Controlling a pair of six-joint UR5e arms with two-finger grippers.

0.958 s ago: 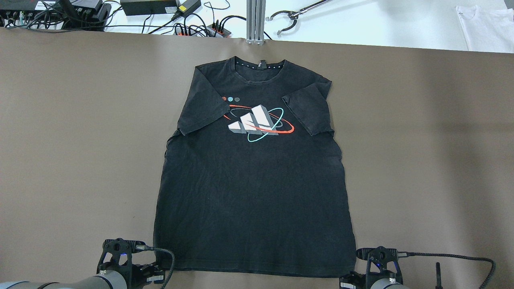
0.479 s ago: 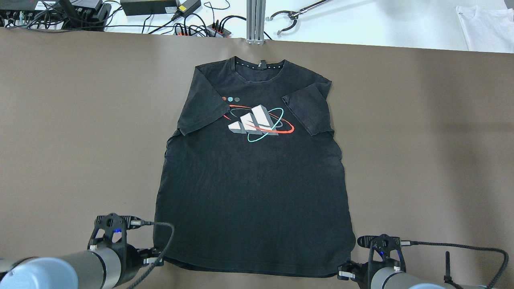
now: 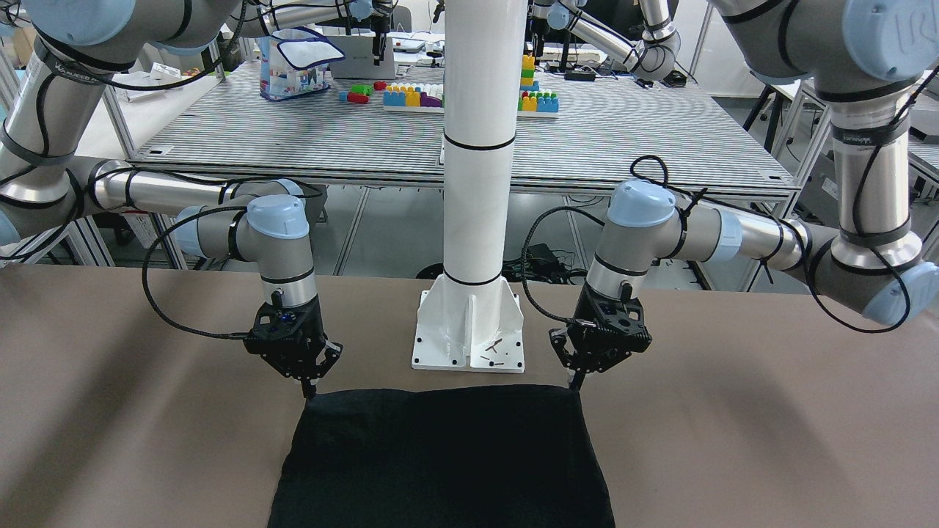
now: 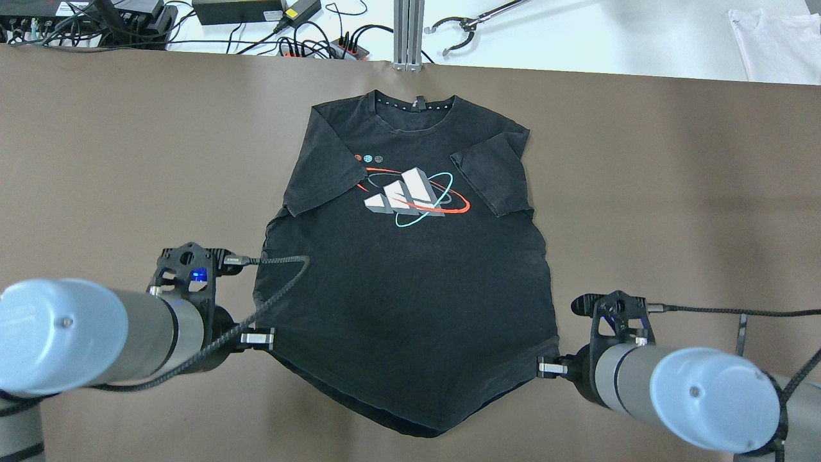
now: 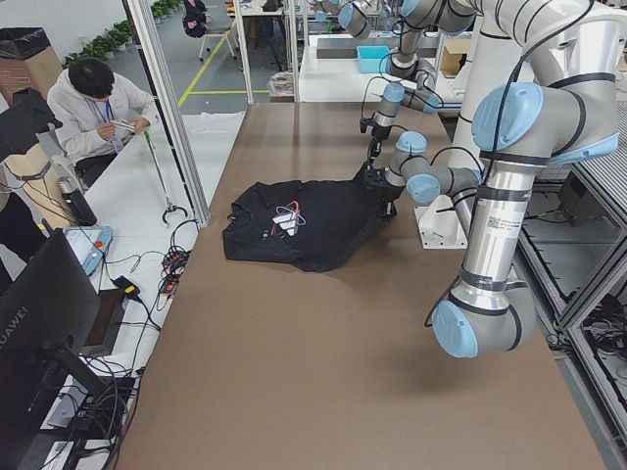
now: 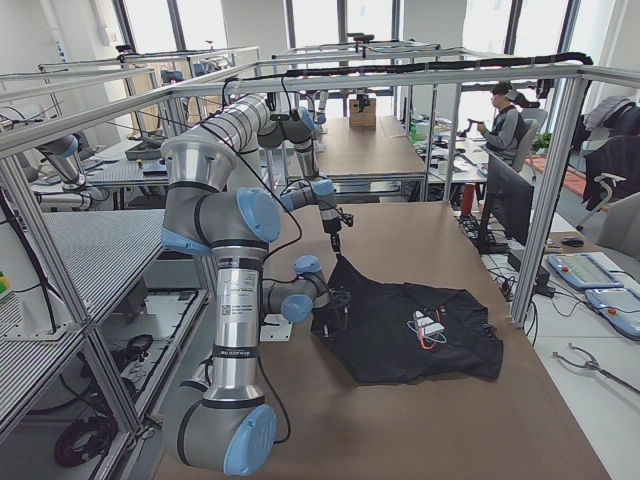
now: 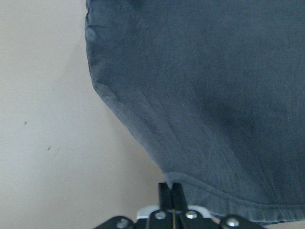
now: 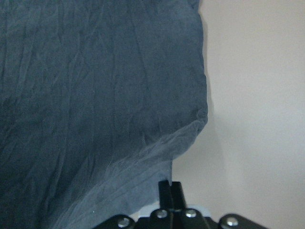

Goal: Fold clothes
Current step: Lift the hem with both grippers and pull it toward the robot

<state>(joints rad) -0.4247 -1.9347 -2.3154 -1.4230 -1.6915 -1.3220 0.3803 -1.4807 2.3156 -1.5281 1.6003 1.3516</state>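
Monitor: you can read "HUAWEI" on its dark back, in the left side view.
T-shirt: the chest logo is three slanted white bars ringed by red and teal ovals — no letters you can make out.
Three dots: small round marks beside the logo, too small for you to read.
Left arm: a printed sticker on the grey tube — its type is too fine to read.
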